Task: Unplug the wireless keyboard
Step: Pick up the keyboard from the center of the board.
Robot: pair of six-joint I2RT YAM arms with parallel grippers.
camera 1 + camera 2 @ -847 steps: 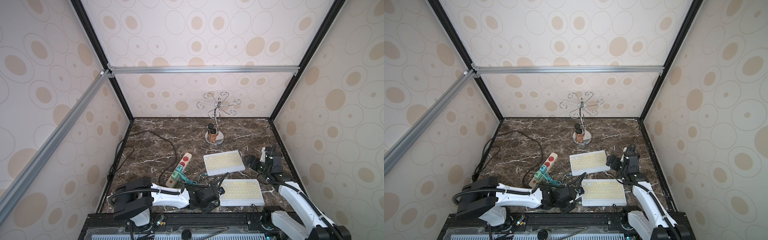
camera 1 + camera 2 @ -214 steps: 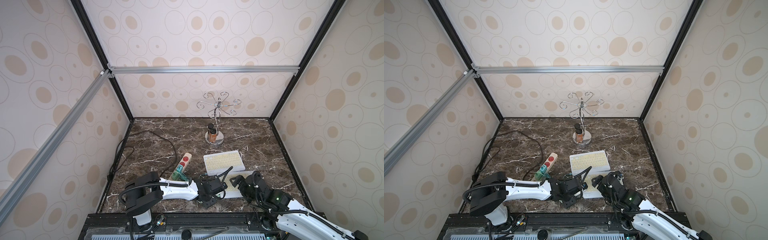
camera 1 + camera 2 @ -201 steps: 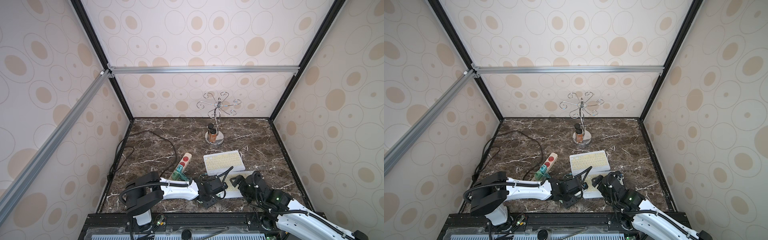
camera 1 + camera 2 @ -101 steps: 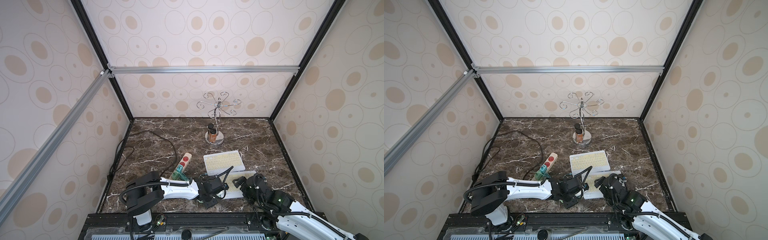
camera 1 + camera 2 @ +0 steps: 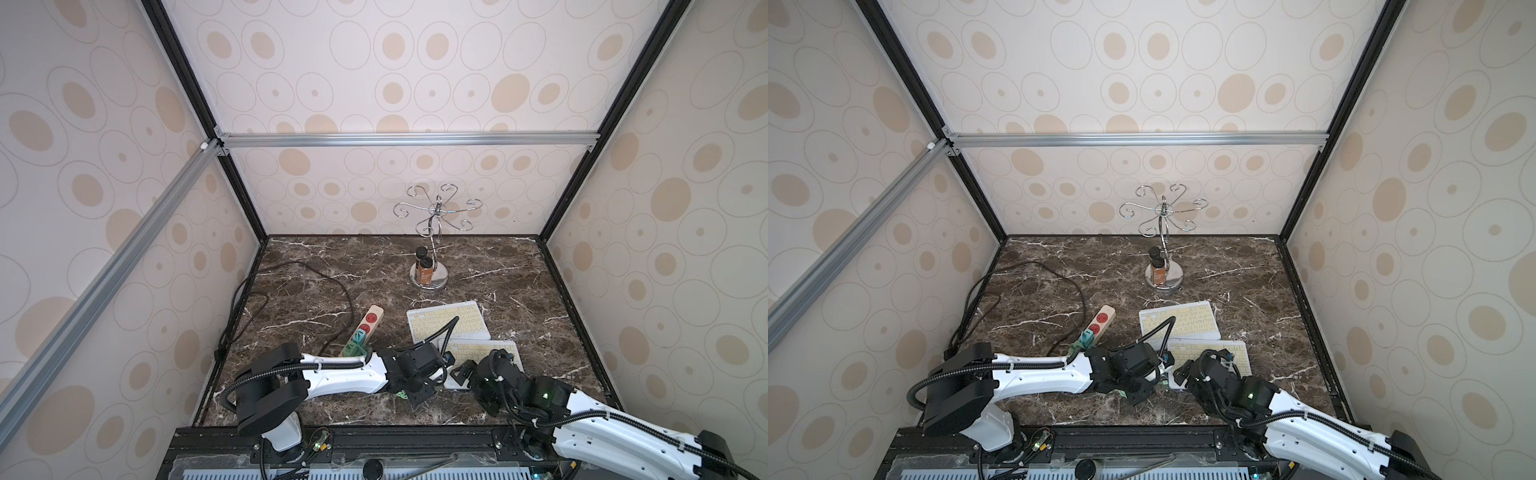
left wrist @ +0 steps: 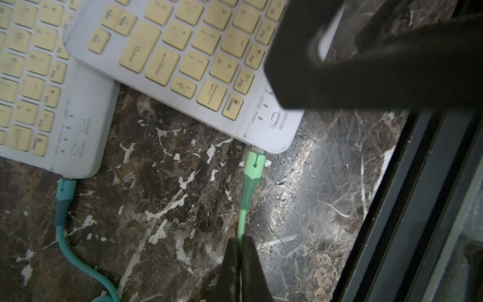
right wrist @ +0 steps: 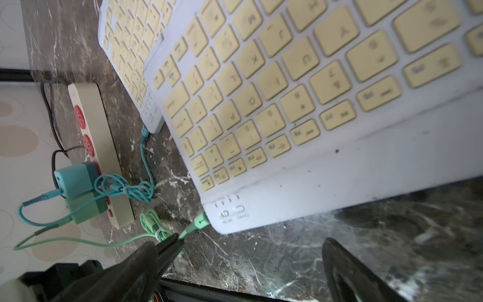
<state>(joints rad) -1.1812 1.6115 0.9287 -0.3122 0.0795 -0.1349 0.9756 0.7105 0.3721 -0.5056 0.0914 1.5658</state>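
Gripping the thin light-green cable (image 6: 241,222) just behind its pale green plug (image 6: 254,167), the left tool (image 6: 240,240) is seen fully closed. The plug appears still seated in the corner of the near white wireless keyboard with yellow keys (image 6: 198,65). This keyboard lies at the front of the dark marble bench (image 6: 170,188), one edge lapped over a second, similar keyboard (image 6: 28,65) fed by a teal cable (image 6: 62,235). The right tool (image 5: 463,373) is held wide open at that same near corner with nothing gripped; whether the keyboard is touched by it cannot be told. The step in hand is judged to be the bracing before extraction. The keyboard should next be pinned or clamped by the right tool and the plug drawn straight back along its own line, since a grip on bare cable could slip or be strained by a sideways pull. Compared with the earliest frames, the right arm has been brought from beside the far keyboard's right end to the front. The near keyboard, then lying apart from the other, has been shifted onto it.
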